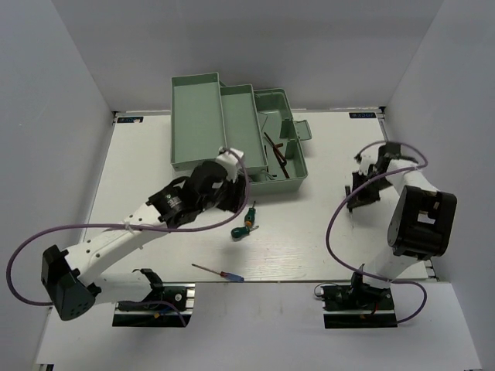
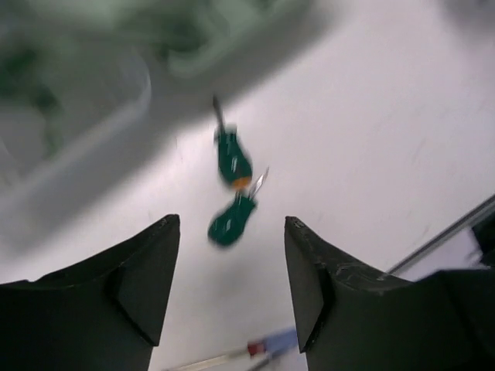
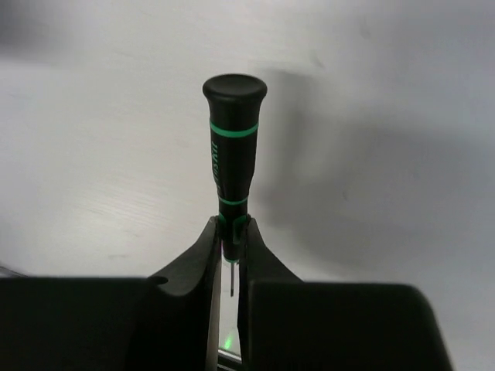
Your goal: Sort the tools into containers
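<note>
The mint toolbox (image 1: 197, 116) stands open, trays spread, dark hex keys (image 1: 280, 158) in its base. Two green screwdrivers (image 1: 247, 222) lie close together on the worktop (image 1: 309, 232), a blue screwdriver (image 1: 219, 272) nearer. The black precision screwdriver (image 3: 232, 147) (green-banded) is pinched by the right hand (image 3: 230, 232).

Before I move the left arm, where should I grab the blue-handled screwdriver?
Take the blue-handled screwdriver by its handle end, the thicker right part, from straight above. It lies flat on the table, running left-right, so set the left fingers across it.
</note>
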Robot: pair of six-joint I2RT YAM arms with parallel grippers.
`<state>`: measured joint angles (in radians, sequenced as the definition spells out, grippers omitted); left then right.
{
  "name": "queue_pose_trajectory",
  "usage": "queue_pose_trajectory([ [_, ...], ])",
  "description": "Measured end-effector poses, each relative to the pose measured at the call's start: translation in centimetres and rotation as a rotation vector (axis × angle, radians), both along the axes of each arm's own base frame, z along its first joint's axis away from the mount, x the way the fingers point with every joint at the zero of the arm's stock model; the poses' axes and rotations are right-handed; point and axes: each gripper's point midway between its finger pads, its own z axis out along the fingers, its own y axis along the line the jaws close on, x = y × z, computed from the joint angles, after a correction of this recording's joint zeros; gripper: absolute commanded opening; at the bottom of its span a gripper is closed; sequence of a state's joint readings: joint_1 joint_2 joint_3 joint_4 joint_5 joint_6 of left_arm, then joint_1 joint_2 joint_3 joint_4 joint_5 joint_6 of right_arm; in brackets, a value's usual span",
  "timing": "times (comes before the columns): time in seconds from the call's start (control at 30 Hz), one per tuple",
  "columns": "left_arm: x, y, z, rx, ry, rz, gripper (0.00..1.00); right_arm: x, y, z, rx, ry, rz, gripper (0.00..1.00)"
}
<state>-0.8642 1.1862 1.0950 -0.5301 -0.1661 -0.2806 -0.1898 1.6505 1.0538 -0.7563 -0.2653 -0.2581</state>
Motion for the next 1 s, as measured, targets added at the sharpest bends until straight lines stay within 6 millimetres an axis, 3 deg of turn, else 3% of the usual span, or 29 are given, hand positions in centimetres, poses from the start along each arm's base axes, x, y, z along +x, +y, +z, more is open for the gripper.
queue_pose_trajectory([
  [0.07,-1.6,1.2,-3.6,0.044,0.086,0.01,0.69,3.0,1.4,3.5,0.08,-0.103,0.045,0.0],
  [0.13,-3.5,2.7,-7.8,0.11,0.206,0.051,0.69,6.7,3.1,8.4,0.155,-0.251,0.102,0.0],
  [0.2,-5.0,4.0,-10.2,0.149,0.306,0.115,0.69,9.6,5.1,13.5,0.219,-0.395,0.167,0.0],
  [0.33,-6.5,5.2,-11.1,0.107,0.41,0.256,0.7,12.1,11.5,22.1,0.364,-0.592,0.313,0.0],
  [0.43,-7.0,5.4,-10.4,0.027,0.456,0.352,0.73,12.9,17.4,25.5,0.483,-0.629,0.402,0.0],
  [0.5,-7.7,5.7,-10.5,-0.001,0.511,0.425,0.76,13.3,21.2,26.4,0.562,-0.601,0.428,0.0],
  [0.57,-8.7,6.2,-11.1,-0.009,0.582,0.506,0.77,14.0,24.7,25.9,0.621,-0.568,0.435,0.0],
  [0.67,-10.2,6.3,-12.3,-0.047,0.702,0.612,0.77,14.4,28.6,23.8,0.671,-0.488,0.413,0.0],
  [0.8,-12.8,6.8,-15.1,-0.078,0.867,0.756,0.77,15.2,32.1,21.0,0.681,-0.42,0.379,0.0],
  [0.9,-13.8,7.1,-16.0,-0.109,0.944,0.867,0.77,15.5,33.9,19.3,0.679,-0.393,0.368,0.41],
  [0.93,-13.8,6.9,-15.9,-0.134,0.958,0.897,0.77,15.4,34.3,18.9,0.68,-0.379,0.364,0.65],
  [1.0,-13.4,6.4,-15.4,-0.184,0.976,0.949,0.77,15.1,35.0,18.4,0.68,-0.368,0.37,0.72],
])
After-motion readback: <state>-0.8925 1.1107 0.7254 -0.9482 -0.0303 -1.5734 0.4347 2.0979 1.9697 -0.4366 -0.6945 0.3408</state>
